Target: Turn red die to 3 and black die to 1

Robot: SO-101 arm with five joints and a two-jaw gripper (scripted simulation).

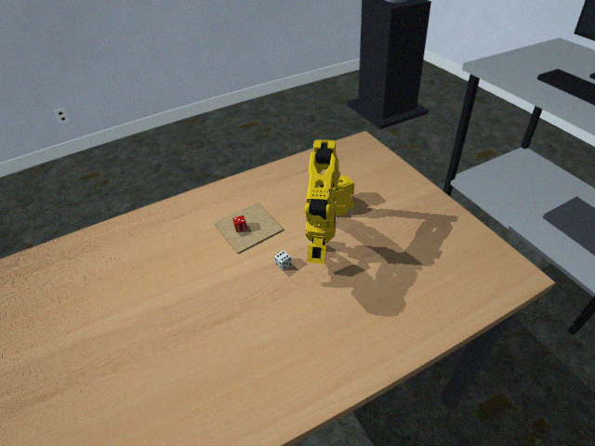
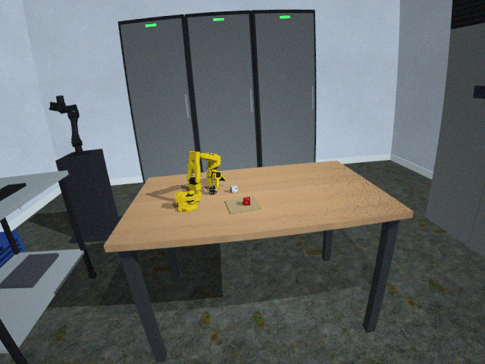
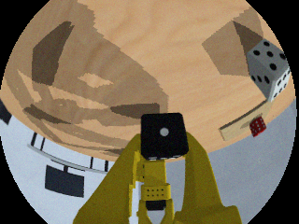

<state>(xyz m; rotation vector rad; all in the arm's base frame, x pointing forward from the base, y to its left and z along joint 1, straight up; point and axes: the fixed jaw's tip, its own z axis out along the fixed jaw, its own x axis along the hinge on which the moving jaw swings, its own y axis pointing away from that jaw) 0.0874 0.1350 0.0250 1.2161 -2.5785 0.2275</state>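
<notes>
My gripper (image 1: 316, 254) is shut on the black die (image 3: 163, 136), which shows a face with one white pip toward the wrist camera. The die is held just above the table top, off the mat; it also shows in the exterior view (image 2: 212, 190). The red die (image 1: 240, 223) rests flat on the tan mat (image 1: 248, 227), to the left of my gripper. The white die (image 1: 283, 259) sits on the bare table between the mat and my gripper, apart from both. In the wrist view the white die (image 3: 269, 70) is at the right, with the red die (image 3: 256, 126) beyond it.
The arm's yellow base (image 1: 342, 194) stands behind the gripper. A dark pedestal (image 1: 391, 62) and a grey desk with shelves (image 1: 528, 144) stand off the table to the right. The table's right edge lies beyond the arm's shadow.
</notes>
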